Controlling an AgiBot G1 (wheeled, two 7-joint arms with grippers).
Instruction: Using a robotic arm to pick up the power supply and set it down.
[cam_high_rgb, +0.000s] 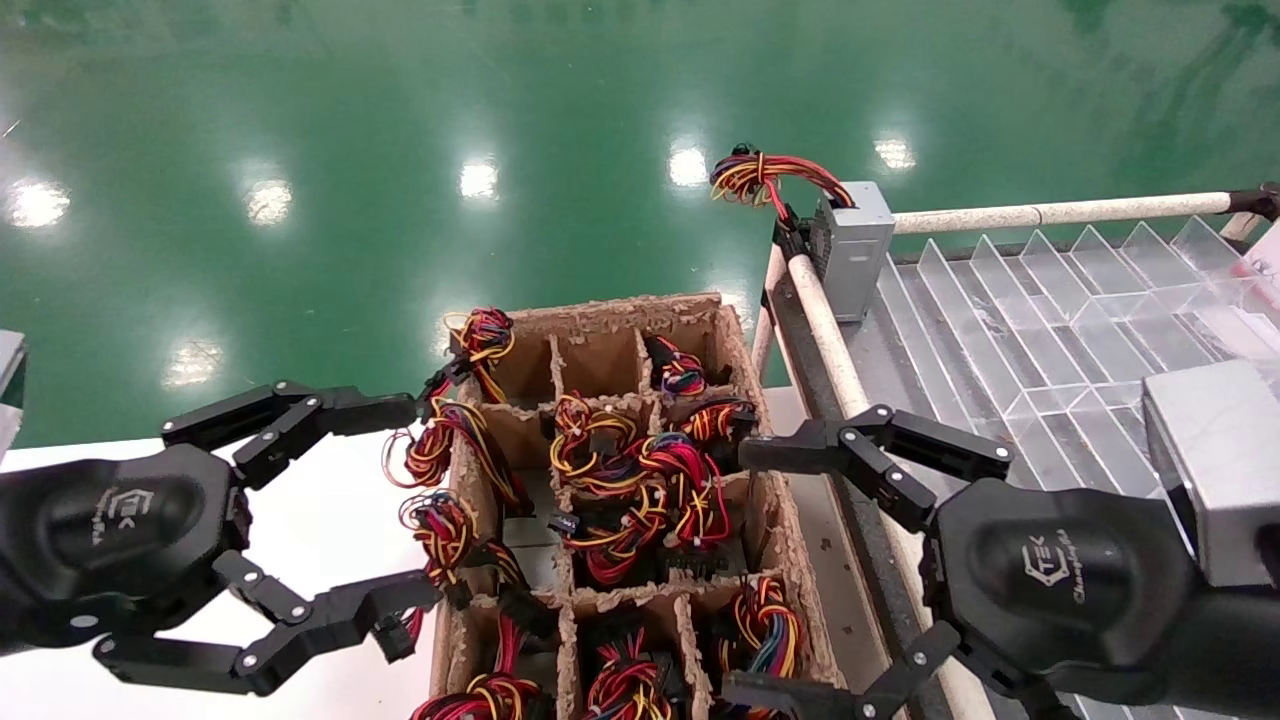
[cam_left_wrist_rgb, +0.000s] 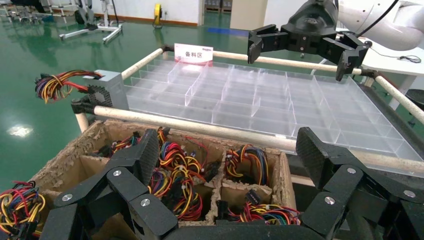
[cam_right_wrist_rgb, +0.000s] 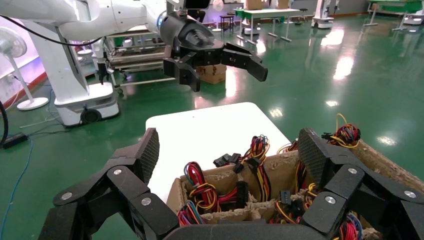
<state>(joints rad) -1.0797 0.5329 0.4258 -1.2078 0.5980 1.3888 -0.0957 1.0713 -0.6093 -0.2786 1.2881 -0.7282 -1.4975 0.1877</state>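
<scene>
One power supply, a small grey metal box with red, yellow and black wires, stands upright on the near-left corner of the clear tray rack; the left wrist view shows it too. More wire bundles fill the cardboard box. My right gripper, the one with the silver wrist block, hangs open and empty at the box's right wall. The left gripper is open and empty at the box's left wall. Each wrist view looks between its own open fingers into the box.
The cardboard box has several compartments with ragged dividers and sits between a white table and a clear divided tray framed by pale rails. Green floor lies beyond. A red-and-white label stands at the tray's far edge.
</scene>
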